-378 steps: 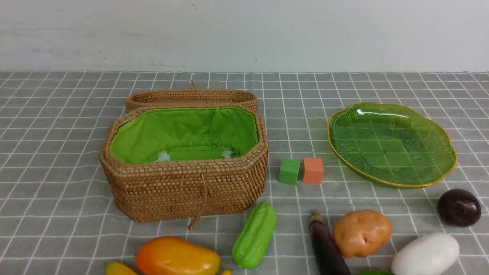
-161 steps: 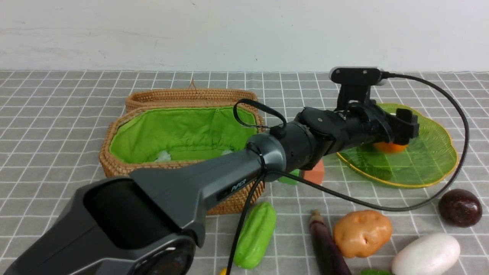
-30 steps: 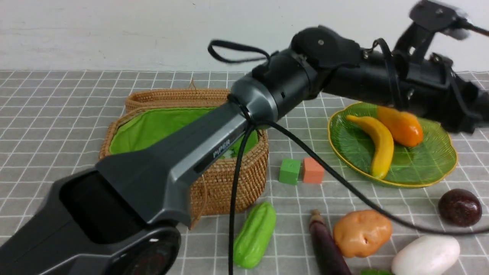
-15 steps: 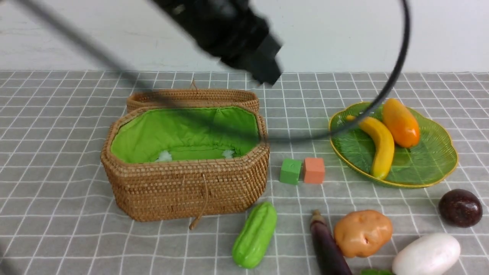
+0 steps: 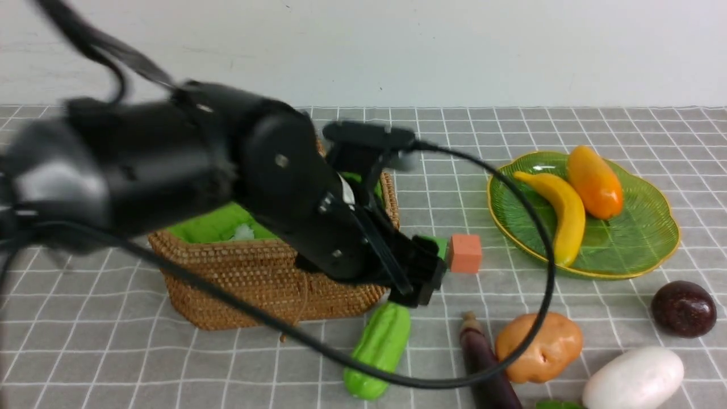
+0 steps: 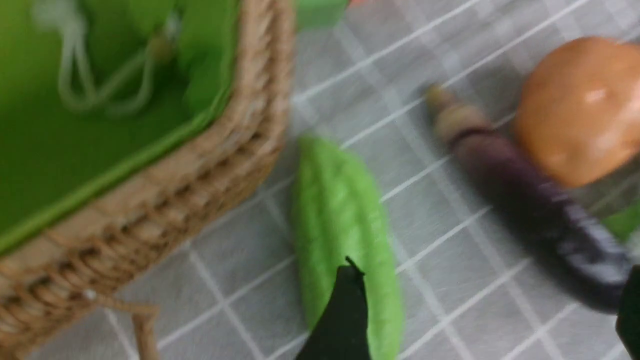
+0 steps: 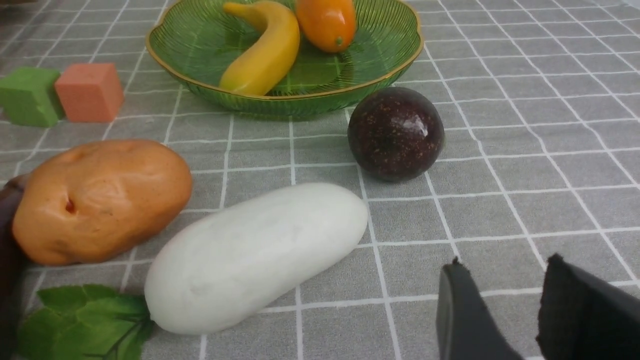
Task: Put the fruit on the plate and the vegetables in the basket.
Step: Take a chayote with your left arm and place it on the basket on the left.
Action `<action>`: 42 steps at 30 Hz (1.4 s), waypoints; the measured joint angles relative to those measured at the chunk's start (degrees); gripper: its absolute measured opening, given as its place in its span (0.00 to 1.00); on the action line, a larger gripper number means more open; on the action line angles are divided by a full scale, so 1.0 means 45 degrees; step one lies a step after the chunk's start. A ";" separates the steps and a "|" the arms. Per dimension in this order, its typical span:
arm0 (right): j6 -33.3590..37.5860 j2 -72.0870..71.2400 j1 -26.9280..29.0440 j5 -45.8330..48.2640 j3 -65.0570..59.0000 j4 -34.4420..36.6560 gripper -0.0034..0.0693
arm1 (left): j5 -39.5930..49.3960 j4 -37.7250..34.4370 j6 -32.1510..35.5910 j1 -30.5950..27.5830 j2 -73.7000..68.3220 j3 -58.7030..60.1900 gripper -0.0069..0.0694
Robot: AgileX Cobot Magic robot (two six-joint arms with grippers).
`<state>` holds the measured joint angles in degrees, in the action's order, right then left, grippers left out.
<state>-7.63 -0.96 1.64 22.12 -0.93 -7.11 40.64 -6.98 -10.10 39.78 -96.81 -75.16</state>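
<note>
While the left claw hangs spread wide above the ridged gourd, vegetable-picking seems the step in hand; next, descend and clamp.

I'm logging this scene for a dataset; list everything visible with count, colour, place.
basket: 1, tan, green lining, left
plate: 1, green, gold rim, right
banana: 1, yellow, on plate
mango: 1, orange-yellow, on plate
round fruit: 1, maroon, near plate
gourd: 1, light green, before basket
eggplant: 1, purple, beside potato
potato: 1, tan-orange, front right
white vegetable: 1, white, beside potato
orange cube: 1, orange, between basket and plate
green cube: 1, green, beside orange cube
leaf: 1, green, by white vegetable
cloth: 1, grey checked, underneath everything
left gripper: 1, black, open over gourd
right gripper: 1, black, open over cloth
</note>
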 joint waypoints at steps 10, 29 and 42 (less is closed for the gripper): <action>0.0000 0.0000 0.0000 0.0000 0.0000 0.0000 0.38 | 0.0483 0.0854 -0.0610 0.0000 -0.3377 -0.0578 0.76; 0.0000 0.0000 0.0000 0.0000 0.0000 0.0000 0.38 | 0.5406 0.2542 0.1518 0.0000 0.1124 -0.4286 0.64; 0.0000 0.0000 0.0000 0.0000 0.0000 0.0000 0.38 | 0.3983 0.9050 -0.2244 0.0000 -0.1372 -0.4373 0.64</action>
<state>-7.63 -0.96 1.64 22.12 -0.93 -7.11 58.57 33.74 -20.19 39.78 -102.98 -94.84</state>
